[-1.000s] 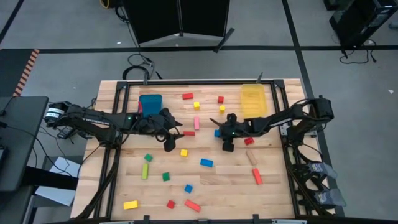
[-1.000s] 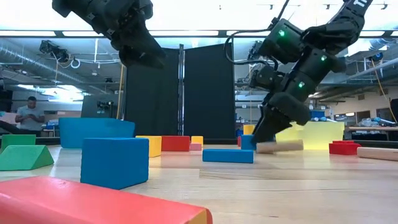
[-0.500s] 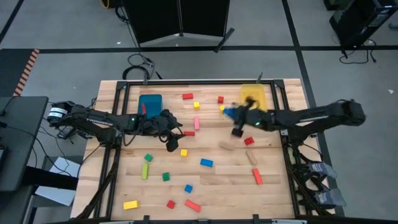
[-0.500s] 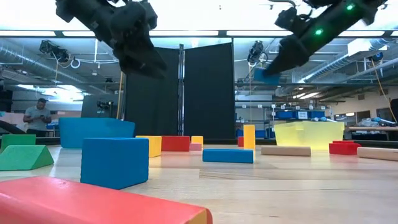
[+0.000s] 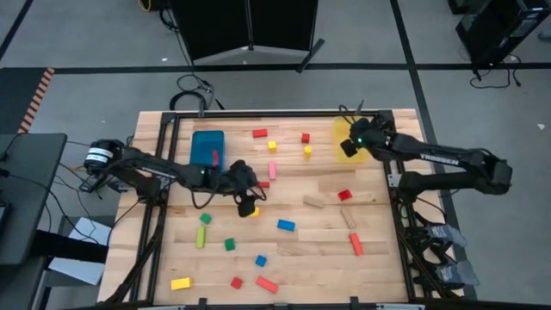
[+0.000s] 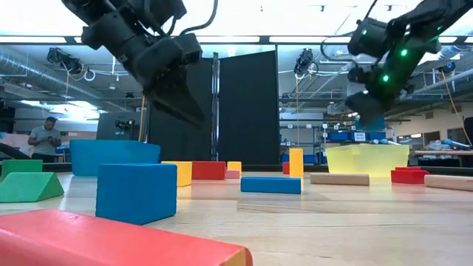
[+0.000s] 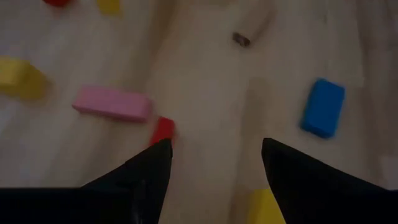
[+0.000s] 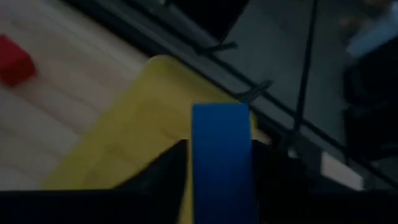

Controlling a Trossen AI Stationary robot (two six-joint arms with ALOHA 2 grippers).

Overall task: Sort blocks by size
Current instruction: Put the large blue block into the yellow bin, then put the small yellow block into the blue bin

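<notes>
Blue block (image 8: 220,158) clamped in right pincer (image 8: 217,163) over yellow bin (image 8: 134,140) — left pincer (image 7: 214,163) spread wide above table (image 7: 205,93).

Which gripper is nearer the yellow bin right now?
Right. The right gripper hangs over the yellow bin, holding a blue block. The left gripper is open, far across at table centre.

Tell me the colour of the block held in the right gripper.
Blue; clearest in the right wrist view, over the yellow bin.
</notes>
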